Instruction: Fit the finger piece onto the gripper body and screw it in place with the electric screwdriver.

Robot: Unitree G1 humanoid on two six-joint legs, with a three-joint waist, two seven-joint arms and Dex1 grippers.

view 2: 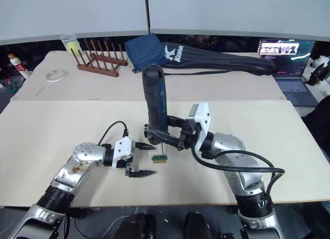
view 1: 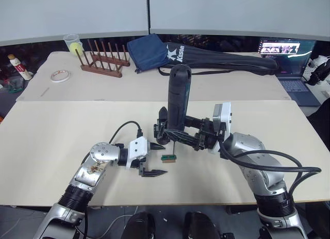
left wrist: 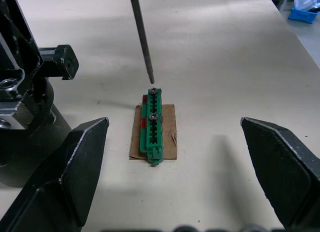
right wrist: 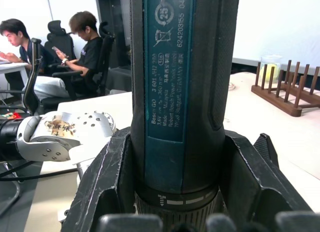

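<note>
Bit [left wrist: 142, 37] above green block [left wrist: 152, 127]

left pincer [view 1: 153, 159]: low, fingers spread wide | right pincer [view 1: 178, 136]: clamped, apparently level, reaching toward left

Bright, even overhead room light, soft shadows on the table [view 1: 62, 141], close foreground slightly blurred in wrist views.

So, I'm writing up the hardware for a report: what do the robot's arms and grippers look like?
Both arms are silver metal with rounded joints and black ribbed segments toward the shoulders. Each wrist carries a white block. The left gripper and right gripper each have two black, pointed fingers. Black cables loop along both arms, thicker on the right. The left arm's joint housing bears brownish marks.
</note>
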